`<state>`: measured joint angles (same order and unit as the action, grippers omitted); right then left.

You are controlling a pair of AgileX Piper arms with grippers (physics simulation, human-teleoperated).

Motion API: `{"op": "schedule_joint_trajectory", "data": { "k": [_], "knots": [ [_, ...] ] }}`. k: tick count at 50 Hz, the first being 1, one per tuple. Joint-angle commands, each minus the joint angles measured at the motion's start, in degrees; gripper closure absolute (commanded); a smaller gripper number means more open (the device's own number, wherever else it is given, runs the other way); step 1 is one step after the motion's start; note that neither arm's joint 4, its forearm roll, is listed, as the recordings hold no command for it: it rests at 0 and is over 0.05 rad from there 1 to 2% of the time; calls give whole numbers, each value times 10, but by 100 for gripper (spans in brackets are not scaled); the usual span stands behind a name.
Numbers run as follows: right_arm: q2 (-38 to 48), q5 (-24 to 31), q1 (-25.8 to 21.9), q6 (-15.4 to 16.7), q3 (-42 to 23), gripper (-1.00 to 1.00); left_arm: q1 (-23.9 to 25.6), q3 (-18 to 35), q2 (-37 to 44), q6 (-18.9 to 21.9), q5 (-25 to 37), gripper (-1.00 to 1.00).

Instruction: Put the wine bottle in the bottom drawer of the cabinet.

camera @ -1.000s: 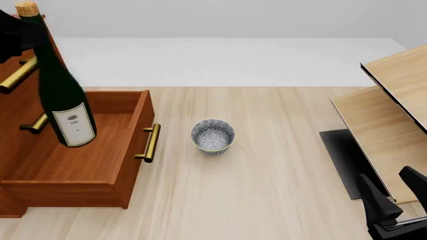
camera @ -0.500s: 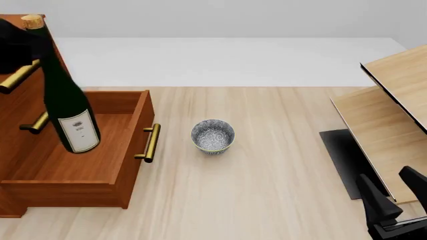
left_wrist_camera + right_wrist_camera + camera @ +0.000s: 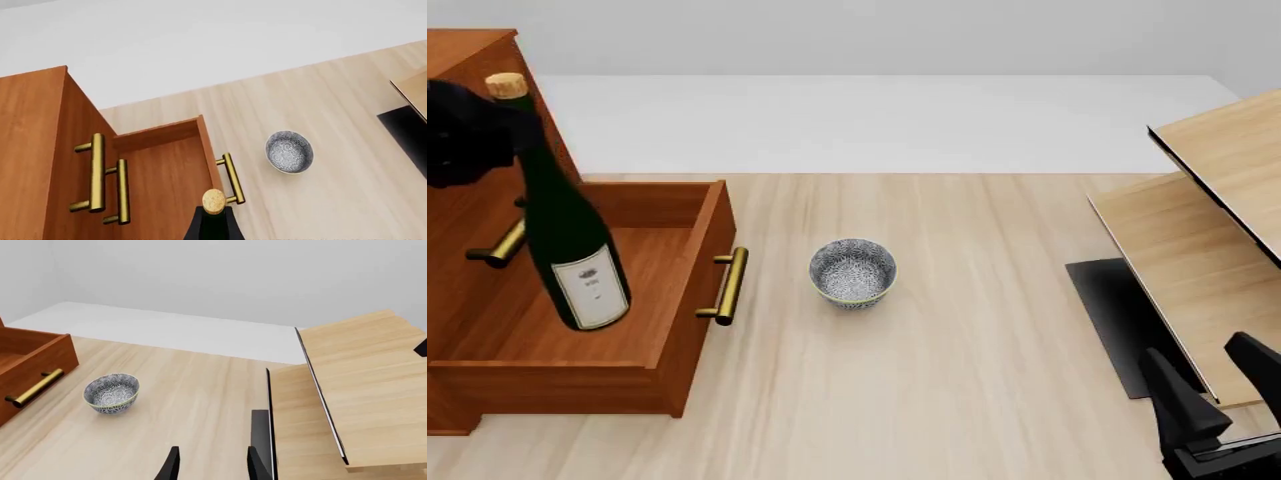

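The wine bottle, dark green with a tan cork and a white label, hangs tilted over the open bottom drawer. Its base is down inside the drawer. My left gripper is a dark shape shut on the bottle's neck, next to the cabinet. In the left wrist view the cork shows above the open drawer. My right gripper is open and empty, low at the table's right front. Its two fingers also show spread apart in the right wrist view.
A small speckled grey bowl stands on the table just right of the drawer's brass handle. A pale slanted wooden structure with a dark base fills the right side. Upper drawer handles jut out above the open drawer.
The bottle has come down and a little to the right, deeper into the open drawer, with my left gripper on its neck. The right arm has not moved.
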<state>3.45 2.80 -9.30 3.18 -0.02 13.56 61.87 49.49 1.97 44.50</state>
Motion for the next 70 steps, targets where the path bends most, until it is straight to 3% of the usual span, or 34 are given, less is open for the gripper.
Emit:
{"op": "schedule_joint_trajectory", "data": {
  "k": [1, 29, 30, 31, 34, 36, 39, 60, 70],
  "knots": [
    [2, -1, 1, 1, 0, -100, -1, -13, -8, 0, -7, 100],
    [1, 1, 0, 6, 0, -100, 3, -56, -21, -14, -24, 100],
    [-3, 6, -2, 9, 0, -100, -1, 12, -27, -5, 18, 100],
    [0, 2, 0, 6, 0, -100, 4, -55, -22, -14, -26, 100],
    [4, -1, 1, 6, 0, -100, -4, -65, -15, -11, -37, 100],
    [2, 0, 1, 7, 0, -100, -11, -65, -14, 2, -39, 100],
    [2, 1, 1, 7, 0, -100, -7, -61, -9, -11, -39, 100],
    [5, -2, 4, 8, 0, -100, -22, -51, 52, -5, -73, 100],
    [3, 0, 5, 7, 0, -100, -41, -72, 82, 0, -105, 100]
  ]
}}
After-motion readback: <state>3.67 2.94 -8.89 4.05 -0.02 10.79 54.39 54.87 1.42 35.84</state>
